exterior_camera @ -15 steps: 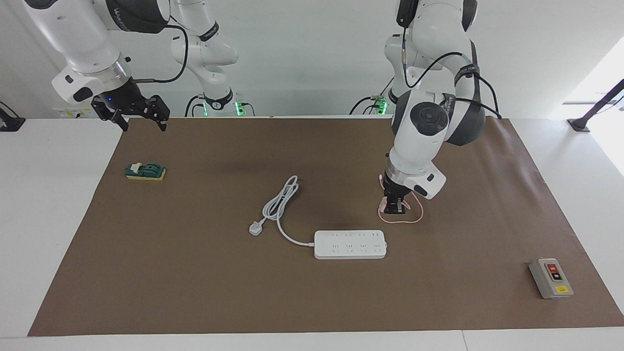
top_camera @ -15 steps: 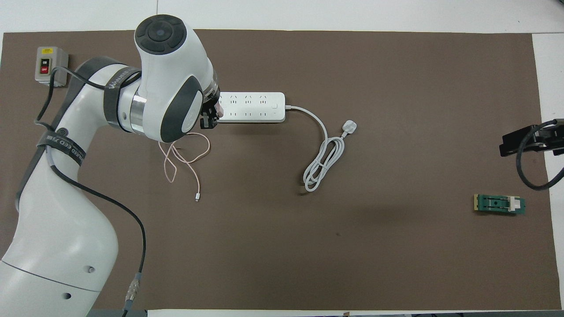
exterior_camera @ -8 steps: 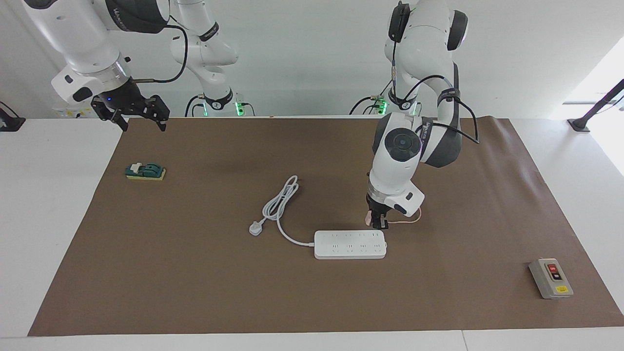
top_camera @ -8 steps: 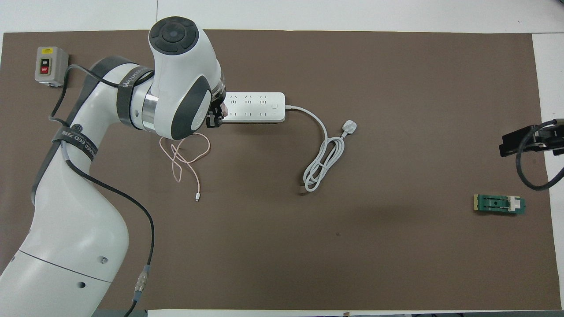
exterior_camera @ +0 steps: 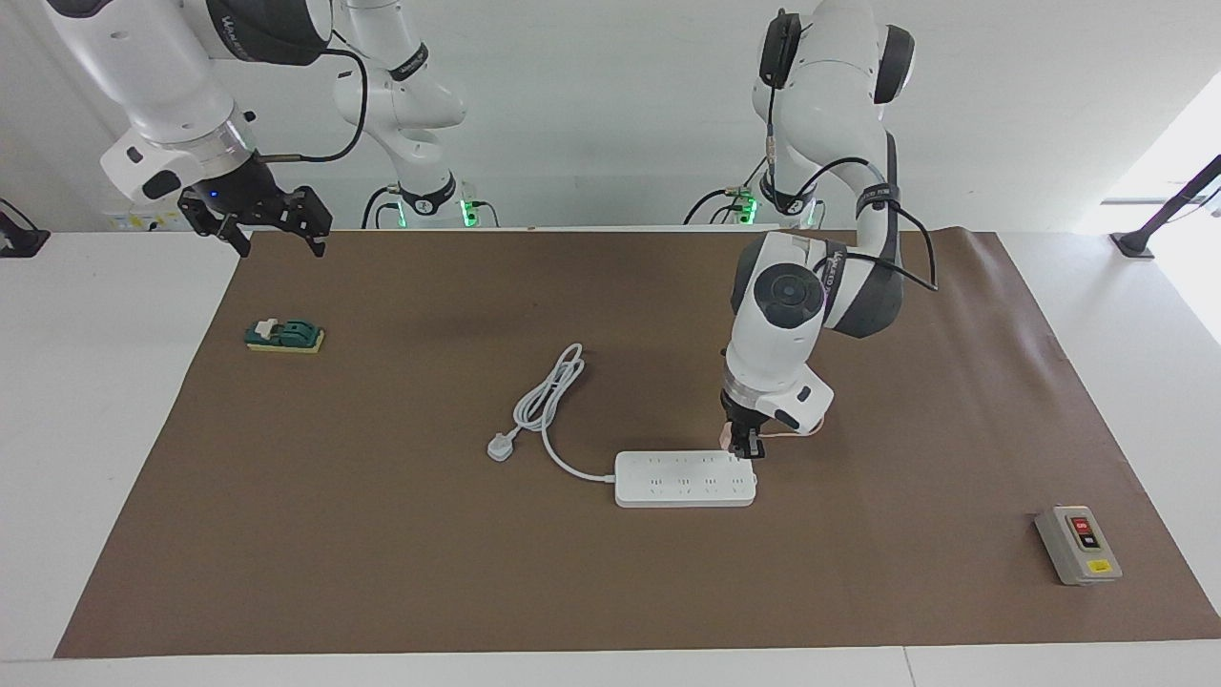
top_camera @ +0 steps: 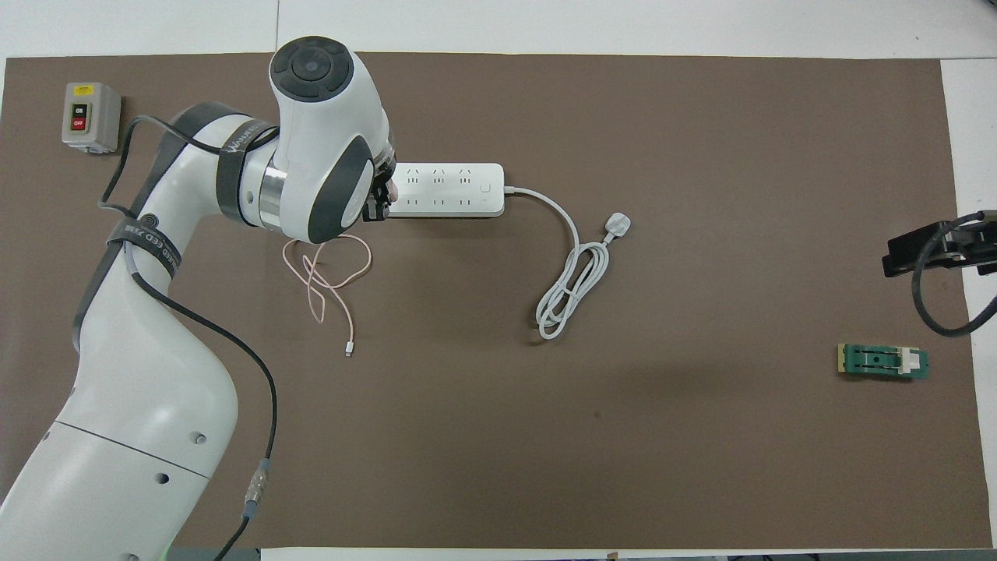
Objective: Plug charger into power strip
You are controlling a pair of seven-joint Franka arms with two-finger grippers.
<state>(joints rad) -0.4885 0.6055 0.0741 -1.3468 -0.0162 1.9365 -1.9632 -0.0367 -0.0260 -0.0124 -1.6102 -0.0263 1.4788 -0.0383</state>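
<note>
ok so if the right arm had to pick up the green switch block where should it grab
Grip the green switch block across its narrow width, at the middle of its long sides, coming straight down. It lies flat on the brown mat, long and low, with open space around it.

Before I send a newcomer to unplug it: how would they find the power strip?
On the brown mat, look mid-table under the left gripper. The power strip is the long flat white bar with socket rows. Its thick white cord sets it apart from the small grey switch box.

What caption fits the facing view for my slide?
Left gripper lowers the pink charger onto the power strip; right gripper waits, open.
</note>
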